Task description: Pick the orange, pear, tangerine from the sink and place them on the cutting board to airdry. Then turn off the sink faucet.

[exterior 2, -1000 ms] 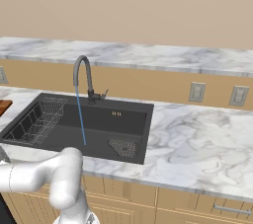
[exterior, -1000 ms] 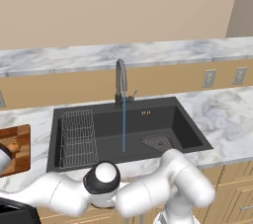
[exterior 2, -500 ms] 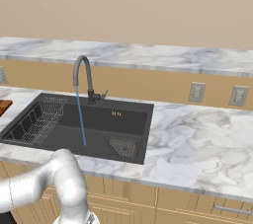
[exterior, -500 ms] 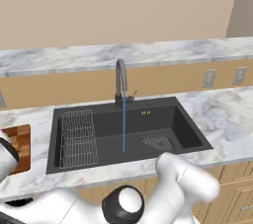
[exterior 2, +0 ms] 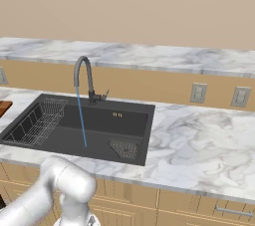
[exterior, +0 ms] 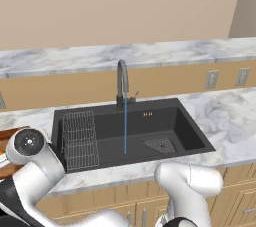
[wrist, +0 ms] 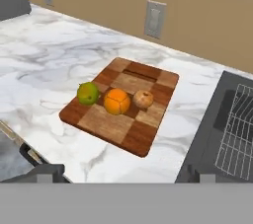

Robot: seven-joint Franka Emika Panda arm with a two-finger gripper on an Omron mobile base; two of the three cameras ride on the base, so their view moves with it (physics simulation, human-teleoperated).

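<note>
In the hand view the wooden cutting board (wrist: 123,129) lies on the marble counter with three fruits in a row on it: the yellow-green pear (wrist: 88,93) at the left, the bright orange (wrist: 117,101) in the middle and the paler, smaller tangerine (wrist: 144,99) at the right. My gripper (wrist: 126,174) hovers above and in front of the board, open and holding nothing. The dark sink (exterior: 165,123) holds no fruit. A blue stream of water runs from the sink faucet (exterior: 122,83), which stands at the basin's back rim (exterior 2: 87,78).
A wire rack (exterior: 80,138) sits in the sink's left part and a drain grate (exterior: 160,144) lies at its right. Wall outlets (exterior 2: 198,92) are on the backsplash. A corner of the cutting board (exterior 2: 4,106) shows left of the sink. My white arm (exterior: 37,166) crosses low in front of the counter.
The arm has swung lower and to the right in front of the counter. The jaws stay open. Water keeps running from the faucet.
</note>
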